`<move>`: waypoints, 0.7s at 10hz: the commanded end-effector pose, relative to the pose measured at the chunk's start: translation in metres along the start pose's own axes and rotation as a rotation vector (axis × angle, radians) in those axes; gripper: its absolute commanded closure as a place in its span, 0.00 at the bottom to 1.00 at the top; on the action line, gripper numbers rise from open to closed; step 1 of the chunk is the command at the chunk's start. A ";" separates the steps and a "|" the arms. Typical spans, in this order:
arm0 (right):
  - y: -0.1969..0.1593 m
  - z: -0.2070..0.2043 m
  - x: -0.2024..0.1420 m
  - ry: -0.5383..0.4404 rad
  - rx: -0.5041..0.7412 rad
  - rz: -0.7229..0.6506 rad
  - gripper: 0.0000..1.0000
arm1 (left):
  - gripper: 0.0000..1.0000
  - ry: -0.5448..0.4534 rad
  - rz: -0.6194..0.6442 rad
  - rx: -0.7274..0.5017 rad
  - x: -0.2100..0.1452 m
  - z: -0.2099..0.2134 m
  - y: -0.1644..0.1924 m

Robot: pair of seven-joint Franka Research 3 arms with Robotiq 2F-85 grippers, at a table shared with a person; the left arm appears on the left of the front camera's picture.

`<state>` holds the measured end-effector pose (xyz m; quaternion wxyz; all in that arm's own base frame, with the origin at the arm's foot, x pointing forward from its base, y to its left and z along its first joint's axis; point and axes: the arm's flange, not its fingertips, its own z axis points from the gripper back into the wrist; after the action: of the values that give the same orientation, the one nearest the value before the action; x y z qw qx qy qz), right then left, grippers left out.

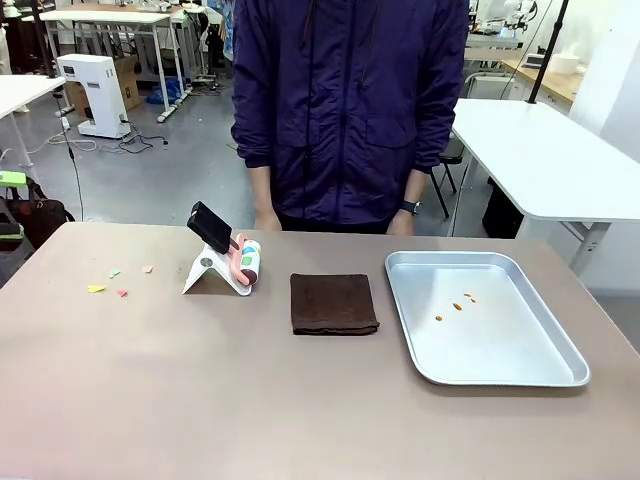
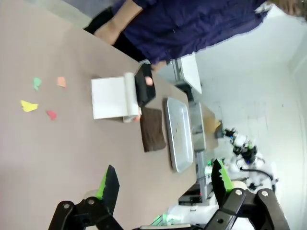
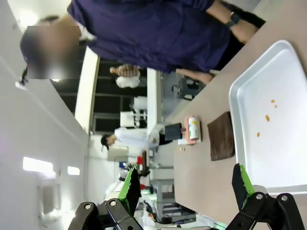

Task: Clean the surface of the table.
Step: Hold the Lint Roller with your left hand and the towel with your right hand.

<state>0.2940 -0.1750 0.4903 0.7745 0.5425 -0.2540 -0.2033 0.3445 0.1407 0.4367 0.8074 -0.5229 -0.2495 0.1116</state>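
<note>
Cleaning not started: table (image 1: 250,400) fills the view, coloured paper scraps (image 1: 96,288) on it far left, folded brown cloth (image 1: 334,303) untouched at centre, crumbs (image 1: 457,306) in metal tray (image 1: 500,345) right (left gripper (image 2: 164,172) and right gripper (image 3: 186,173) both wide, holding nothing).

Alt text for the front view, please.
A brown table holds coloured scraps at left, a phone on a white stand, a folded dark cloth mid-table and a metal tray at right. A person stands behind it.
</note>
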 end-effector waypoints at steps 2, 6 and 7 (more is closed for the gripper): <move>-0.057 -0.013 -0.046 0.003 0.033 -0.033 0.00 | 0.00 -0.167 0.132 0.014 -0.066 -0.007 0.037; -0.054 0.009 0.005 0.001 0.004 -0.068 0.00 | 0.00 -0.132 0.157 0.018 0.007 0.011 0.049; -0.054 0.009 0.005 0.001 0.004 -0.068 0.00 | 0.00 -0.132 0.157 0.018 0.007 0.011 0.049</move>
<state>0.2901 -0.2018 0.4376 0.7760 0.5414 -0.2280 -0.2297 0.3503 0.1738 0.3945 0.7851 -0.5190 -0.2572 0.2193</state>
